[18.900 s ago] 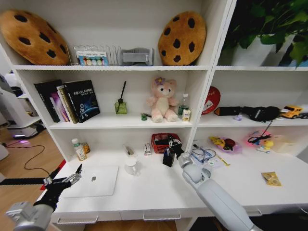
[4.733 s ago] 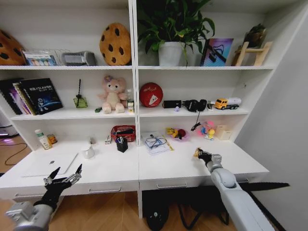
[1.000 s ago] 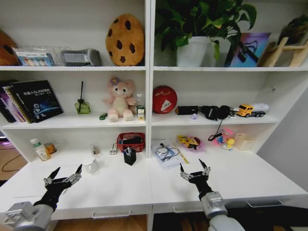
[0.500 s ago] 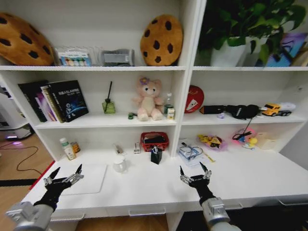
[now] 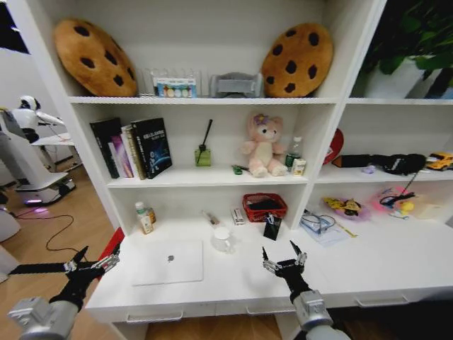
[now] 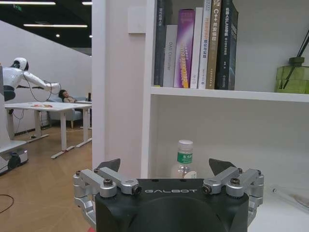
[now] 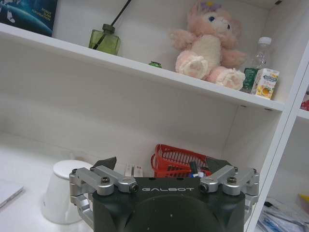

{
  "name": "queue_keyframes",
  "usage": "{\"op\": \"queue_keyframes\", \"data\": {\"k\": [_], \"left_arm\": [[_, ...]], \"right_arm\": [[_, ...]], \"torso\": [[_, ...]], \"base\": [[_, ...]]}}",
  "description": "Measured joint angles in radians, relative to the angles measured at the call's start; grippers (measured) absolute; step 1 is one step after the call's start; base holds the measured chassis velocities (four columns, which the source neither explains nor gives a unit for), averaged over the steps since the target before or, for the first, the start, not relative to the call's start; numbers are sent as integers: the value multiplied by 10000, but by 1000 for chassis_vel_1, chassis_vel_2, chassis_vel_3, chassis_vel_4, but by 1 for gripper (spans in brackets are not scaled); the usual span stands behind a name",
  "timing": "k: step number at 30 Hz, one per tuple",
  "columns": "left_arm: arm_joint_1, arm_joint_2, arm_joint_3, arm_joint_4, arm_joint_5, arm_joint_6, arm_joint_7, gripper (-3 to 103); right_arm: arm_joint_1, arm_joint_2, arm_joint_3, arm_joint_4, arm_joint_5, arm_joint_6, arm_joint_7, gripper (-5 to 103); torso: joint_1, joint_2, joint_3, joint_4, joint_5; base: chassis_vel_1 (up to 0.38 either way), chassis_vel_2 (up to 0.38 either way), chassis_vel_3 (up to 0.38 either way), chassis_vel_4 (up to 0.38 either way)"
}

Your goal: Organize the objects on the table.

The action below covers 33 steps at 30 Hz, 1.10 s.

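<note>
A slim silver laptop [image 5: 168,262] lies shut on the white table [image 5: 233,280], left of centre. Behind it, an upturned white cup [image 5: 223,239] stands near a black holder with pens [image 5: 272,226]. A small green toy car [image 5: 237,169] sits on the shelf beside the pink plush [image 5: 264,146]. My left gripper [image 5: 95,261] hovers open off the table's left end, level with the laptop. Over the table's front, right of the laptop, my right gripper [image 5: 283,260] is open and holds nothing. The right wrist view shows that gripper [image 7: 161,166] facing the red basket.
A red mesh basket [image 5: 265,207] and a small bottle [image 5: 144,218] stand at the back of the table, with glasses on papers [image 5: 318,223] to the right. Books [image 5: 134,147] stand at the left end of the shelf above. The left gripper [image 6: 165,166] faces the bottle [image 6: 183,162]; a white robot [image 5: 28,152] stands far left.
The camera has swung left, so the shelving sits further right in the picture and the whole laptop now shows. Both grippers keep the same open pose.
</note>
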Motion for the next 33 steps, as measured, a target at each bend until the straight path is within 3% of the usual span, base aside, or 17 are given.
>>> {"op": "queue_keyframes", "data": {"k": [7,16,33], "left_arm": [[0,-1,4,-1,0,0,5,100],[0,-1,4,-1,-1,0,10,100],[0,-1,0,-2,-1,1,15,100]], "right_arm": [[-50,-133,166,-48,259,249,467,100],[-196,-150,170,108,382,280,505,100],[-483,-23,172,321,263,362,471,100]], "torso": [[3,-3,3,0,8],[4,-3,3,2,3],[1,-2,2,1,5]], "base": [[-6,-7,35,6],[-6,-35,8,36],[191,-186,-191,192]]}}
